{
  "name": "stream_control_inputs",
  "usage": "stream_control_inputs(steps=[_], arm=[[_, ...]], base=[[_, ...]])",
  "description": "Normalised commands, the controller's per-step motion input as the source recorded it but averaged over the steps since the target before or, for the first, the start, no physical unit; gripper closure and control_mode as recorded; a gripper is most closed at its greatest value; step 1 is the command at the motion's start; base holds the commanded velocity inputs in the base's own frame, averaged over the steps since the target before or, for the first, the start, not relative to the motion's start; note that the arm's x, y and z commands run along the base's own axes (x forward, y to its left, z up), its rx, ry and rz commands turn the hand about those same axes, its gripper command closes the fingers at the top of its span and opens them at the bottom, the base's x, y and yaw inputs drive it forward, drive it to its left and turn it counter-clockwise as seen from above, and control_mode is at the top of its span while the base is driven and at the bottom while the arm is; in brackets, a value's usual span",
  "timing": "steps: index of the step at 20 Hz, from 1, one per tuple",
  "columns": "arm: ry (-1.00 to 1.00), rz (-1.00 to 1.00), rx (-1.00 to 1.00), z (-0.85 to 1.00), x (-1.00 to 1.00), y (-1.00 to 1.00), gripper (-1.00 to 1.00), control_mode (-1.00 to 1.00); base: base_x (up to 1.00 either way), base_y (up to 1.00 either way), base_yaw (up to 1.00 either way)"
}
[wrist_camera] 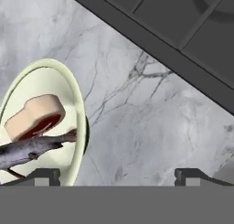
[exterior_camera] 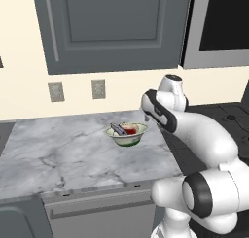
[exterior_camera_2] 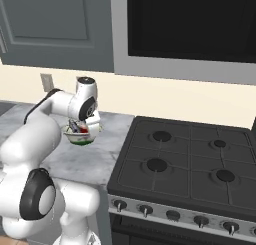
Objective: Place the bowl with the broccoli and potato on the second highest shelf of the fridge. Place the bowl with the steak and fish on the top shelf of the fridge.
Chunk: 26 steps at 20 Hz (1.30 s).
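1. Bowl (wrist_camera: 75, 109) with steak and fish sits close under our gripper (wrist_camera: 116, 175): a pale cream dish with a light green rim, resting on the grey-veined marble counter (wrist_camera: 151, 127).
2. We see the gripper's two dark fingertips (wrist_camera: 45, 176) spread wide, holding nothing; one stands over the bowl's rim, the other over bare marble.
3. Inside the bowl, the steak (wrist_camera: 36, 115) is a thick tan slab with a red cut face, and the slender dark grey fish (wrist_camera: 32, 150) lies across in front of it, its tail reaching the rim.
4. From the left base view, the bowl (exterior_camera: 127, 134) shows a green foot and stands near the counter's right edge.
5. Beyond lies the black stove (exterior_camera_2: 185, 164).
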Motion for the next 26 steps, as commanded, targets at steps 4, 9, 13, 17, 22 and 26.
stream_control_inputs(steps=[4,9,13,17,22,26], arm=[[0.01,0.04,0.00,-0.35,0.14,0.13,-1.00,-1.00],[0.00,0.00,0.03,-0.32,0.13,0.04,-1.00,-1.00],[0.00,0.00,0.00,-0.29,0.23,0.10,-1.00,-1.00],[0.00,0.00,0.00,-0.27,0.18,0.09,-1.00,-1.00],[0.00,0.00,0.00,-0.18,0.28,0.11,-1.00,-1.00],[0.00,0.00,0.00,-0.21,0.22,0.08,-1.00,-1.00]], base=[[0.00,0.00,0.00],[0.00,0.00,0.00],[0.00,0.00,0.00],[0.00,0.00,0.00],[0.00,0.00,0.00],[0.00,0.00,0.00]])
